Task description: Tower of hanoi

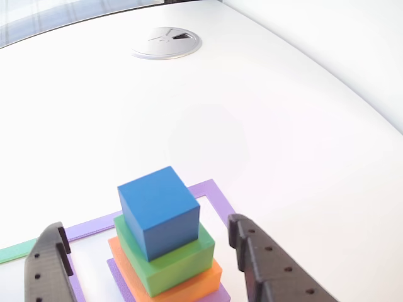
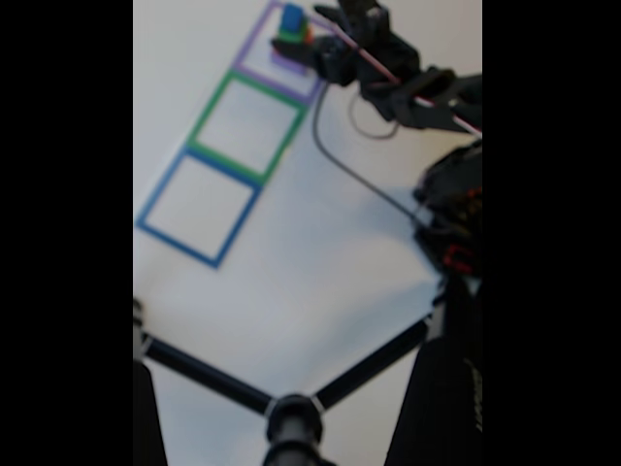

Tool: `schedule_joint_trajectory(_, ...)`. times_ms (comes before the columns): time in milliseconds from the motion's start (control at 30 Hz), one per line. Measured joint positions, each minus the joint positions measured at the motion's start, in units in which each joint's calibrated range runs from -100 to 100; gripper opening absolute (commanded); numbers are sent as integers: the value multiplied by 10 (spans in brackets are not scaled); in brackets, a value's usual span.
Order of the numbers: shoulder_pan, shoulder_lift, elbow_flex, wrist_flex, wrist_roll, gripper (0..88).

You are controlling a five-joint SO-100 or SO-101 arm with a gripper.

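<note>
A stack stands inside the purple square outline [image 1: 217,195]: a blue cube [image 1: 160,211] on top, then a green block [image 1: 182,261], an orange block [image 1: 201,283] and a thin purple slab [image 1: 220,294] at the bottom. My gripper [image 1: 145,229] is open, with one black finger on each side of the stack and clear of it. In the blurred fixed view the stack [image 2: 291,24] sits in the purple outline [image 2: 254,73] at the top, with the gripper [image 2: 306,37] at it. Below it lie a green outline [image 2: 209,116] and a blue outline [image 2: 160,199], with nothing in either.
A round metal cable port [image 1: 167,43] is set into the white table [image 1: 264,126] far behind the stack. The table's edge curves along the right. In the fixed view a dark cable [image 2: 349,165] runs to the arm's base [image 2: 451,218], and black stand legs [image 2: 291,413] cross the bottom.
</note>
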Motion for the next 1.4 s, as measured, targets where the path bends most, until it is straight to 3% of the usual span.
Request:
schedule_joint_trajectory(733, -32, 62, -46, -29, 2, 219)
schedule_joint_trajectory(1133, -48, 62, -46, -29, 0, 60)
schedule_joint_trajectory(1400, -54, 62, -46, -29, 0, 26)
